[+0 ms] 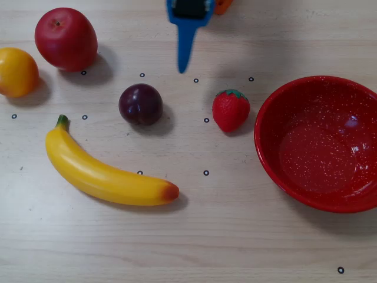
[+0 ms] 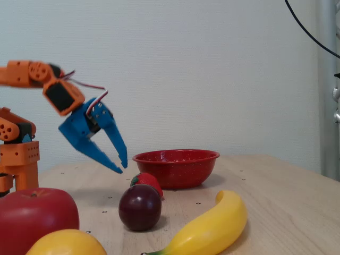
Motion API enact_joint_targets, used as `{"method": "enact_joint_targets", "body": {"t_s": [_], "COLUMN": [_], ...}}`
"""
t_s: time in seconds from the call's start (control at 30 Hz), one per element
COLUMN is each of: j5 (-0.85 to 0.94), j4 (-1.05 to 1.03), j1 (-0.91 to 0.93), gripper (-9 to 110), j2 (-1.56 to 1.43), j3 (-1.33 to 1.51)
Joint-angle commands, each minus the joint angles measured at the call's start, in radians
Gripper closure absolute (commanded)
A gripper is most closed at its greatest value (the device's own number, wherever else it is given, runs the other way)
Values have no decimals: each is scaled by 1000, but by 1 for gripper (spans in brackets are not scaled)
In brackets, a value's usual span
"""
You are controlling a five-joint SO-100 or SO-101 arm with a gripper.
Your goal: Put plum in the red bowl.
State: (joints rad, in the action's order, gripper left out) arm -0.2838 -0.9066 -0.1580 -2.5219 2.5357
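The plum [image 1: 141,104], small, glossy and dark purple, rests on the wooden table left of centre; in the fixed view it [image 2: 139,206] sits in the foreground. The red bowl [image 1: 271,112], speckled and empty, stands at the right edge, and shows behind the plum in the fixed view [image 2: 175,167]. My blue gripper [image 1: 183,66] comes in from the top edge, pointing down. In the fixed view it [image 2: 121,168] hangs in the air above and behind the plum, its fingertips almost together, holding nothing.
A red apple [image 1: 66,38] and an orange [image 1: 16,72] lie at the top left. A banana [image 1: 106,174] lies in front of the plum. A strawberry [image 1: 231,109] sits between the plum and the bowl. The orange arm base [image 2: 18,154] stands at the left.
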Motion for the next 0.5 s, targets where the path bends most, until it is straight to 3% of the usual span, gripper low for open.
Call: {"method": "enact_joint_targets", "body": {"t_s": [0.0,0.23,0.47], "j5": [-41,-63,-135], "j4": [-60,-221,-506], "j1": [-43,-132,-196], "gripper": [101,101,69], "j2": [75,290,543], "j3": [-198,-446,-699]}}
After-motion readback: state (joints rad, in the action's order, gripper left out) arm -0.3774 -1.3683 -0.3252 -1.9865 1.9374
